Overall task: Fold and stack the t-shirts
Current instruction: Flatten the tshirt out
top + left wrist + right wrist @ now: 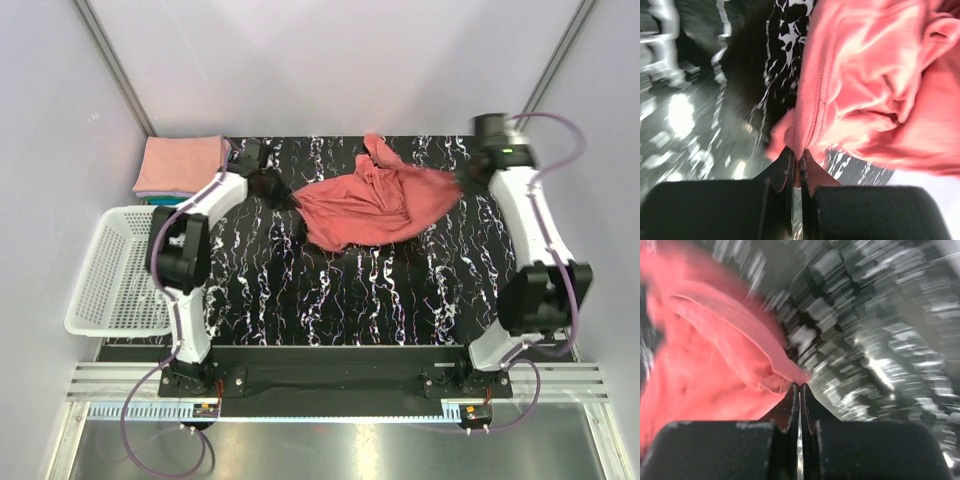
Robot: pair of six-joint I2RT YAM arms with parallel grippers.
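A coral-red t-shirt (pixel 375 205) hangs crumpled and stretched between my two grippers above the black marbled table (pixel 340 290). My left gripper (pixel 283 195) is shut on the shirt's left edge; the left wrist view shows the hem (pixel 805 135) pinched between the fingers. My right gripper (pixel 462 180) is shut on the shirt's right corner (pixel 797 376). The cloth fills the left of the right wrist view (pixel 705 370). A folded salmon-pink t-shirt (pixel 181 165) lies on a teal one (pixel 160 199) at the table's far left corner.
A white plastic mesh basket (pixel 115 270) stands left of the table beside the left arm. Grey walls and metal posts close in the back and sides. Both wrist views are blurred by motion.
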